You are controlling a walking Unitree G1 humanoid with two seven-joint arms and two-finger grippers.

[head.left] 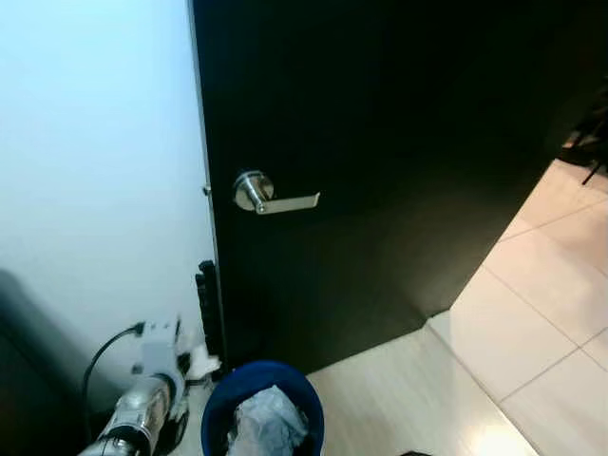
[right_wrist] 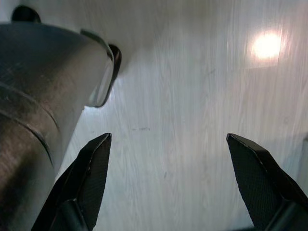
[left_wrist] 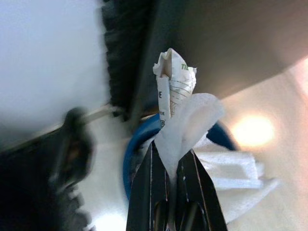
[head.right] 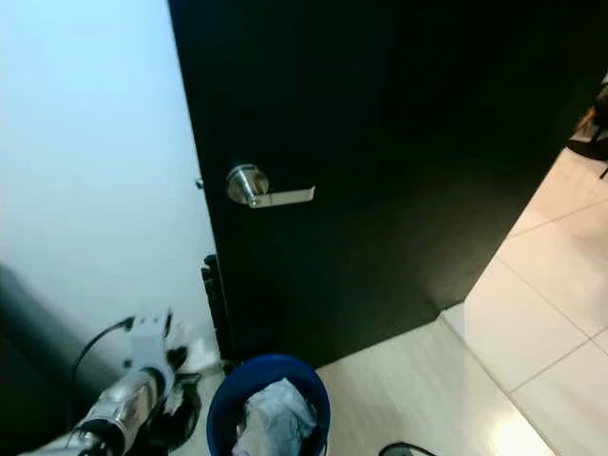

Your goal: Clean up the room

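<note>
Crumpled paper [left_wrist: 174,91] pinched in left hand [left_wrist: 169,166]

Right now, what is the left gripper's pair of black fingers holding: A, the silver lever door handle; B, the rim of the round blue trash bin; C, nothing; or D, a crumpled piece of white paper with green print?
D: in the left wrist view the left gripper is shut on the crumpled white paper, above the round blue trash bin.
</note>
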